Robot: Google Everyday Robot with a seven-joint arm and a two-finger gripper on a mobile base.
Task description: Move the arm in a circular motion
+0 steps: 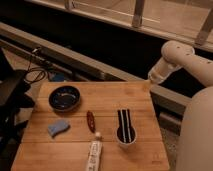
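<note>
The arm is large, glossy and white, and comes in from the right edge of the camera view. It bends at a bulbous joint and narrows down and to the left. Its gripper is a small pale yellowish tip, shut with nothing in it. It hangs well above the far right corner of the wooden table. It touches none of the objects on the table.
On the table stand a dark bowl, a blue sponge, a small reddish-brown item, a white cup with black utensils and a white tube. A dark ledge and railing run behind. Cables lie at the left.
</note>
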